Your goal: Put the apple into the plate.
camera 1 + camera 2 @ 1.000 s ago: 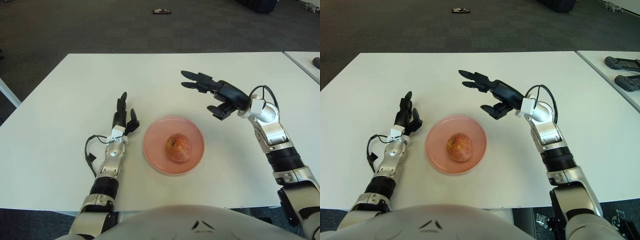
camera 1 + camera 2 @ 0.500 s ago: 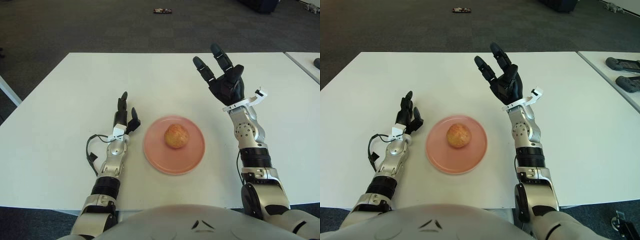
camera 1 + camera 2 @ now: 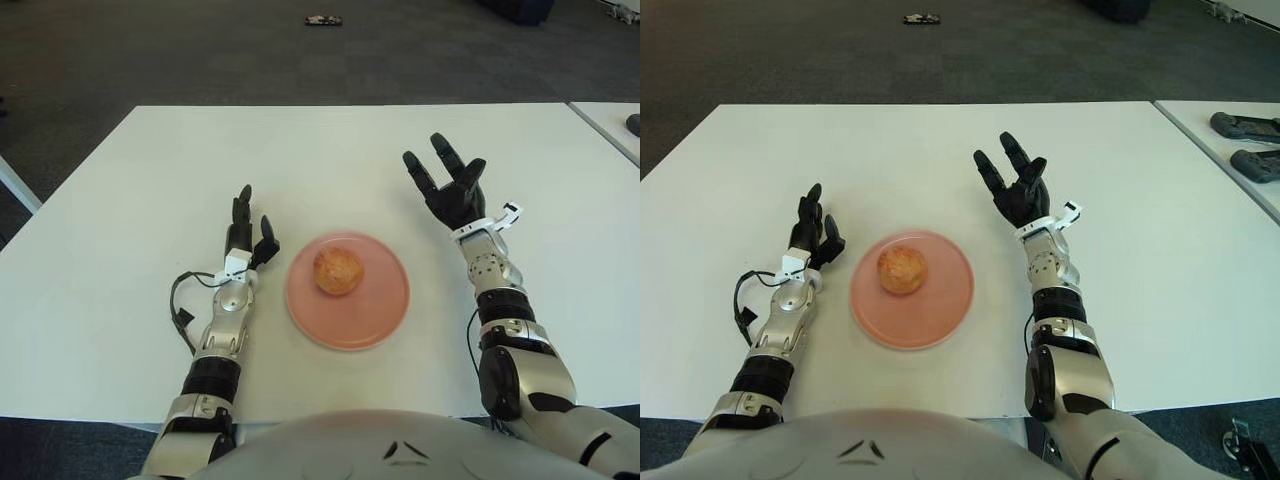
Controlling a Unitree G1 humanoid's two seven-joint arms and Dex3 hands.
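Apple (image 3: 338,271) farther left on plate (image 3: 385,310)

White table (image 3: 330,150), pink plate (image 3: 385,310), left hand (image 3: 245,235)

Silver jointed forearms, black three-finger left hand (image 3: 246,224) and right hand (image 3: 447,190). Black cable loops off left wrist. White tabs at both wrists, probably clips.

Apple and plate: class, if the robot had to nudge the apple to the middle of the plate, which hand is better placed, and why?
Probably the left hand. It hovers above the table beside the plate, and the apple sits toward that side. The right hand, open, is farther from the apple.
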